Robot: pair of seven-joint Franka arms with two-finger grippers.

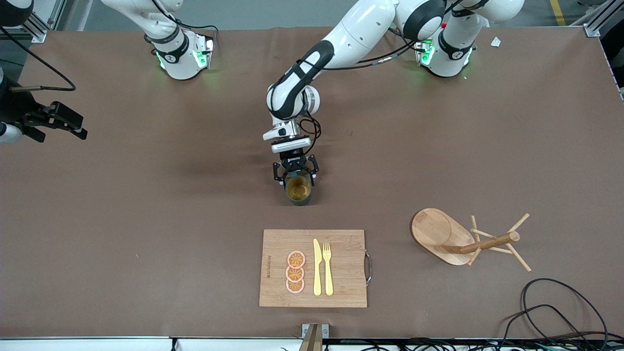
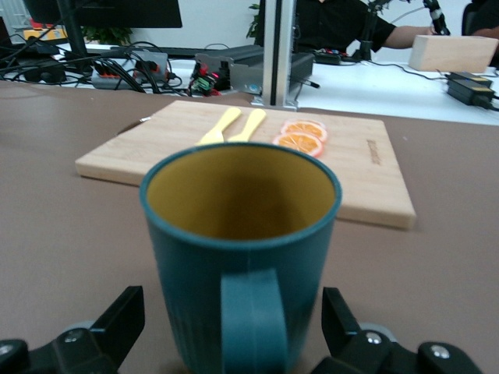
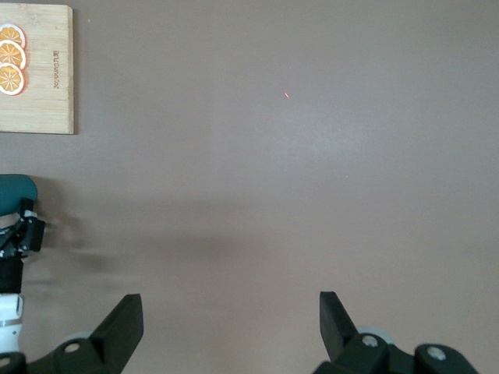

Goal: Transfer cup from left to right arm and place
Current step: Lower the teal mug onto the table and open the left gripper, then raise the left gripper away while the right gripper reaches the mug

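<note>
Left end effector (image 1: pixel 296 174) stands spread open around the upright cup (image 1: pixel 298 190) mid-surface, gripping nothing, so pulling away crookedly could clip the handle and topple it, while the right end effector (image 1: pixel 54 120), also open and empty, waits by the surface's edge.

Left pincer (image 1: pixel 296 175) flanks cup (image 1: pixel 298 190) (sides blocked).

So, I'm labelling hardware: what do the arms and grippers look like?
Both arms are glossy white with black joint bands; green lights glow at the bases. Black cables trail along the left arm. The left gripper and right gripper are black with angular jaws.
</note>
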